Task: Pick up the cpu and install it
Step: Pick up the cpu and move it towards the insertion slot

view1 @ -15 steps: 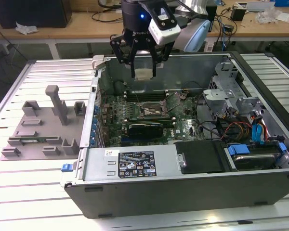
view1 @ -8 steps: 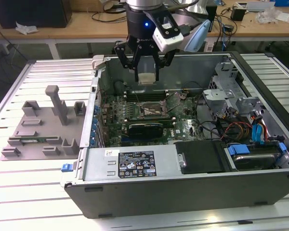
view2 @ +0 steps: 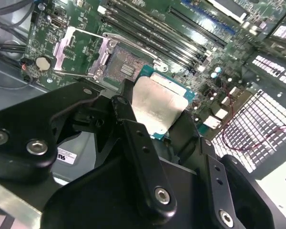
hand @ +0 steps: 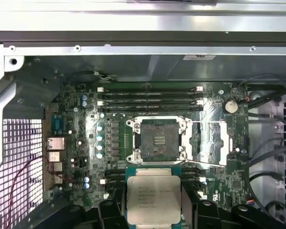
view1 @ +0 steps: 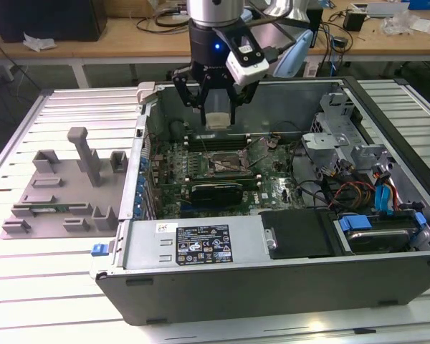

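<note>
Above the open computer case on the bench, the arm's claw pinches the cpu by two opposite edges. The chip hangs flat between the claw's tips, its silvery top showing in both wrist views. It is held clear of the motherboard, near the dark socket but not over it. The socket's metal frame is swung open. A grey parts fixture lies beside the case, on the exterior view's left.
</note>
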Controlling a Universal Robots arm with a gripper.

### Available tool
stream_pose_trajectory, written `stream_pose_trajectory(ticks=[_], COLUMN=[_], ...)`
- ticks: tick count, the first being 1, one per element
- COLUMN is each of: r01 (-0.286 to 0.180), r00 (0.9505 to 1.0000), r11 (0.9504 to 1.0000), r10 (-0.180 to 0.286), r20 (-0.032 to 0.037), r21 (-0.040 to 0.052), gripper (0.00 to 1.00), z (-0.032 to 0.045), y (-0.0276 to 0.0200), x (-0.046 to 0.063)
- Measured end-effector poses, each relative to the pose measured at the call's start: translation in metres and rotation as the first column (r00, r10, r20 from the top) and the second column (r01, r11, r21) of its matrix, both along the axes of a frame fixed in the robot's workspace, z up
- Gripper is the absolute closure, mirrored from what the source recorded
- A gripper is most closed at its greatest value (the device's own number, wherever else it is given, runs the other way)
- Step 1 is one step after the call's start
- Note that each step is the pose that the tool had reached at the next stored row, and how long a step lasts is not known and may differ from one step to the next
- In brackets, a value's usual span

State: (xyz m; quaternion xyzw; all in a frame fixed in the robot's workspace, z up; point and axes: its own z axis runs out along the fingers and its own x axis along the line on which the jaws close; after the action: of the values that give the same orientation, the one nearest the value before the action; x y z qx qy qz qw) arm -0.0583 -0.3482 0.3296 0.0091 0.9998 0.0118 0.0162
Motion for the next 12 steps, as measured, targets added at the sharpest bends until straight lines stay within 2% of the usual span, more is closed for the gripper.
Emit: stream_pose_trajectory(ticks=[3, 6, 12], r01=[-0.001, -0.001, -0.004], r00=[1.0, 1.0, 1.0], r11=[1.0, 1.0, 1.0], r10=[0.001, 0.001, 0.004], r20=[-0.0002, -0.0001, -0.0002], r21=[-0.0002, -0.0001, -0.0003], gripper=[0.45, 0.45, 0.45], z=[-0.0064, -0.0157, -0.0292], y=[0.0023, 0.0073, 0.0127], x=[0.0, 0.004, 0.006])
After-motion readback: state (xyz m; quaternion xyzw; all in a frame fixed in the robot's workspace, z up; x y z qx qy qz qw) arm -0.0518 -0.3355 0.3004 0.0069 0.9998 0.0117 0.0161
